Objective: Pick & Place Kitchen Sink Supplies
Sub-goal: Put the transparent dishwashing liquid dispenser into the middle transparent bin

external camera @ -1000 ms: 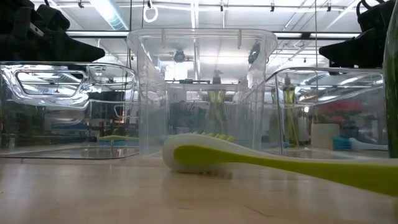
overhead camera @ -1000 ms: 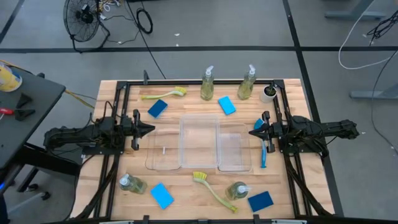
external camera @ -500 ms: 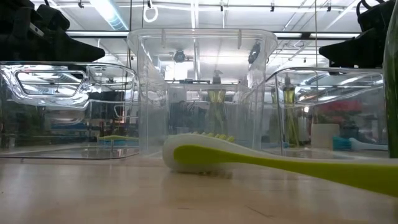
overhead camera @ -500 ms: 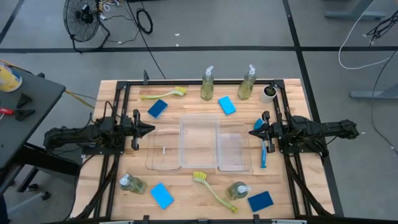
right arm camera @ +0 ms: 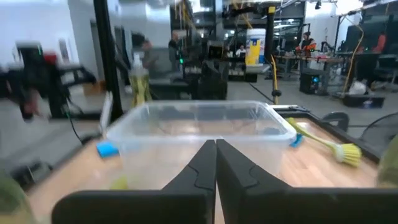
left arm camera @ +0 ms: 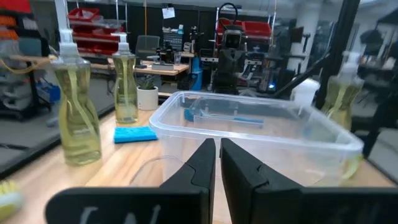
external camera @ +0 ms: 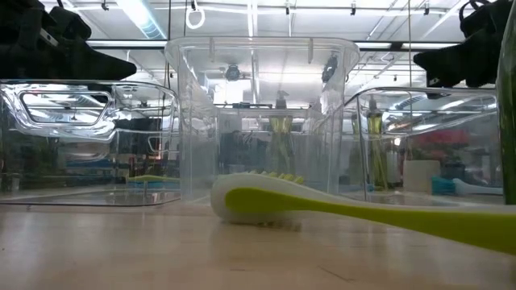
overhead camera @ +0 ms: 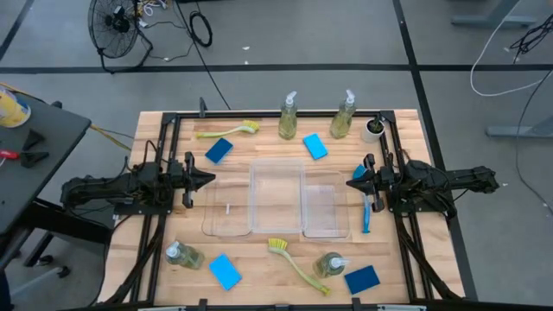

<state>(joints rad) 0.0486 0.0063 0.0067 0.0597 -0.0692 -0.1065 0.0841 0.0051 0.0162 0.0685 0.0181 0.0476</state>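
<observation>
On the wooden table [overhead camera: 259, 259] we see the blue brush [overhead camera: 367, 212] under the clenched, empty right gripper [overhead camera: 351, 182], which has shifted slightly.

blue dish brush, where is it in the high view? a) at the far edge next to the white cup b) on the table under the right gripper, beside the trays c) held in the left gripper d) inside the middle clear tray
b: the blue dish brush lies on the wood just outside the clear trays, directly beneath the right gripper, which is shut and holds nothing.
</observation>
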